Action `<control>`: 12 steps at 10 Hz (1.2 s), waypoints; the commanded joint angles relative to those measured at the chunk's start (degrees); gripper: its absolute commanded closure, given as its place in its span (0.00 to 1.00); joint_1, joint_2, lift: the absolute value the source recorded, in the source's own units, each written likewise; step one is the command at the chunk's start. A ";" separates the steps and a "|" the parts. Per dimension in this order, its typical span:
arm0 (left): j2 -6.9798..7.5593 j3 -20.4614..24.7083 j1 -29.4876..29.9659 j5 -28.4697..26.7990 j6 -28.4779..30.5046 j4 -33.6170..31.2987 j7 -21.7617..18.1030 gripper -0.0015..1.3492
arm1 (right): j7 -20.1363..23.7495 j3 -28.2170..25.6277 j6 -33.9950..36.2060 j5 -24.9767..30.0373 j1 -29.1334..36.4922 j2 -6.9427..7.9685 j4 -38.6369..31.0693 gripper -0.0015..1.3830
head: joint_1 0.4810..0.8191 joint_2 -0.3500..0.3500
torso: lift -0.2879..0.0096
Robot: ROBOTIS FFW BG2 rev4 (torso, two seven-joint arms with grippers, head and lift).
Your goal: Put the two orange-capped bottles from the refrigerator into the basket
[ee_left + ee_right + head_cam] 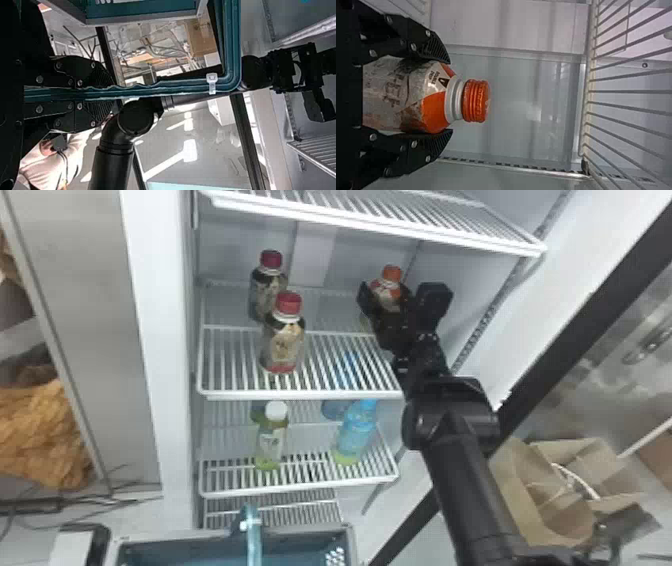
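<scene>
Gripping an orange-capped bottle (415, 95) upright in the right pincer (398, 292), cap beyond the fingertips. Left of that pincer, on a wire shelf (300, 395), two red-capped bottles (284, 345). One shelf down, below and leftward, a blue bottle (356, 435), then a white-capped bottle (271, 440). Lower still, the basket (300, 532), clamped by its handle (146, 91) in the left pincer (113, 94).

Print shows on the label (387, 93) of the orange-capped bottle (434, 113), but none reads surely.
</scene>
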 commanded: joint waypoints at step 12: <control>0.09 0.13 0.65 0.33 -0.16 -0.13 -0.17 0.89 | 4.58 -2.70 18.43 -10.98 46.12 0.88 -65.92 0.70 | 0.63 0.00 | 0.83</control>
